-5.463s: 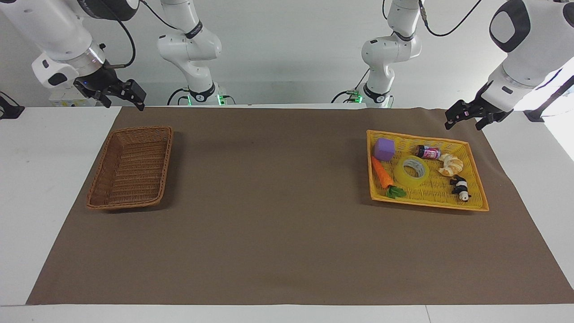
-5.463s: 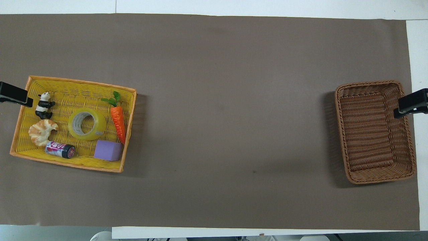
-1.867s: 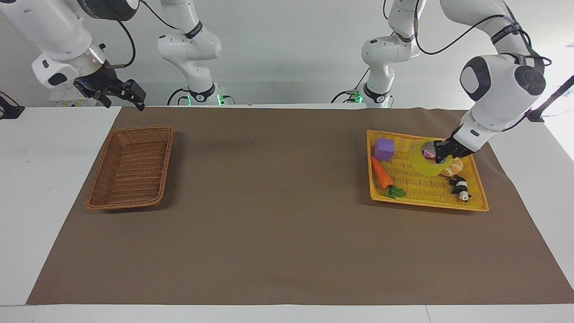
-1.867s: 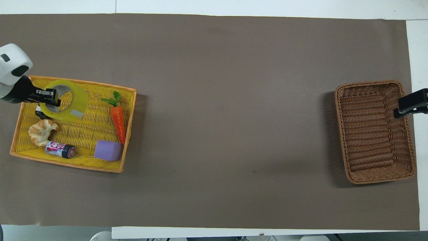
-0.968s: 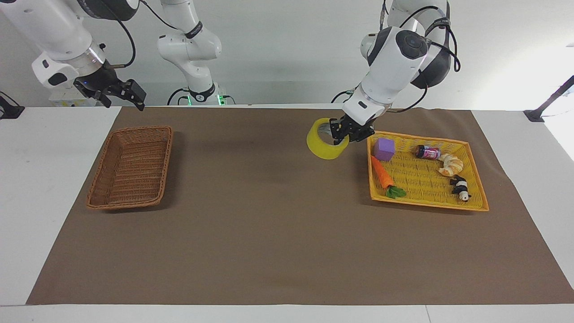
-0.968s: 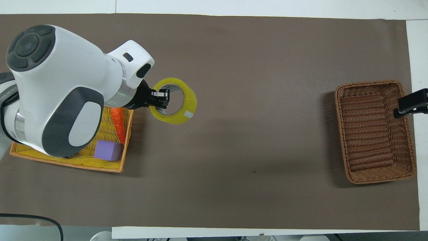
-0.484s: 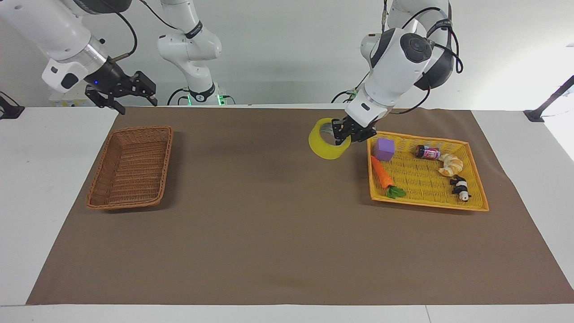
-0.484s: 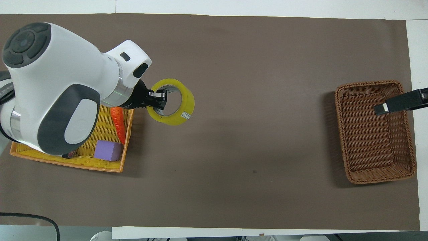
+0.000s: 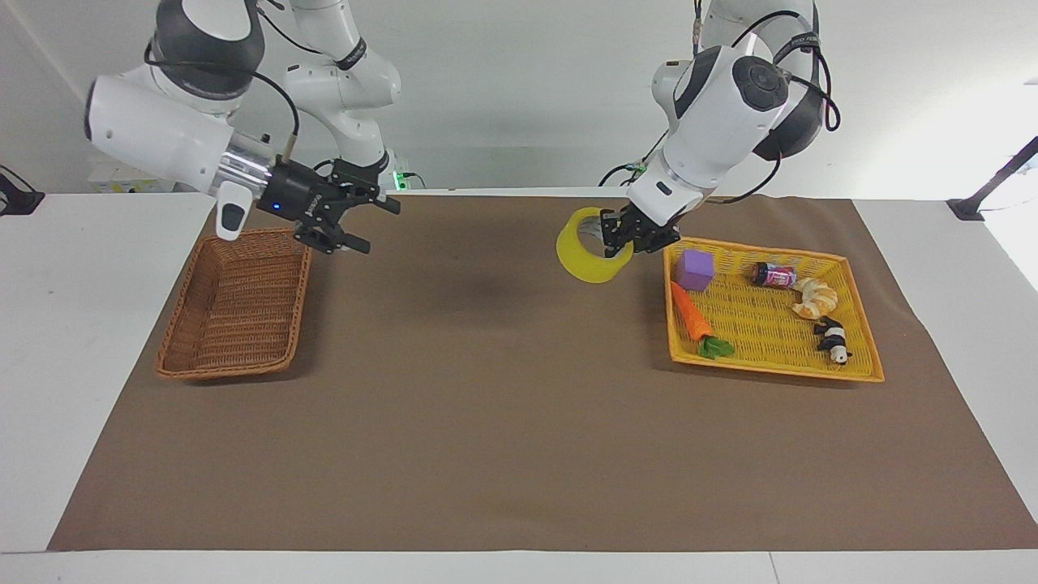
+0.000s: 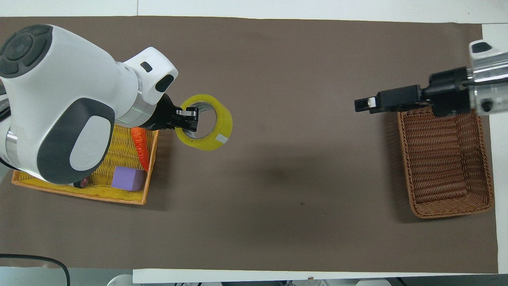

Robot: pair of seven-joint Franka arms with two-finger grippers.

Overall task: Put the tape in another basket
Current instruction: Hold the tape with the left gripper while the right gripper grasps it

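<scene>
The tape (image 9: 588, 269) is a yellow ring held in the air over the brown mat, beside the yellow mesh basket (image 9: 762, 328) on the side toward the table's middle. My left gripper (image 9: 620, 237) is shut on its wall, one finger inside the ring. From overhead the tape (image 10: 216, 139) hangs from the left gripper (image 10: 189, 119). The brown wicker basket (image 9: 235, 308) sits empty at the right arm's end of the table. My right gripper (image 9: 375, 225) is open and empty, pointing toward the tape over the mat just past the wicker basket's rim (image 10: 401, 119); it also shows overhead (image 10: 363, 105).
The yellow mesh basket (image 10: 119, 197) holds a purple cube (image 9: 695, 269), a carrot (image 9: 691, 312), a small can (image 9: 773, 275), a croissant (image 9: 815, 298) and a panda figure (image 9: 833, 339). The brown mat (image 9: 503, 389) lies between the two baskets.
My right arm has swung from the table's end across the wicker basket toward the middle. My left gripper still holds the tape in nearly the same spot, slightly higher.
</scene>
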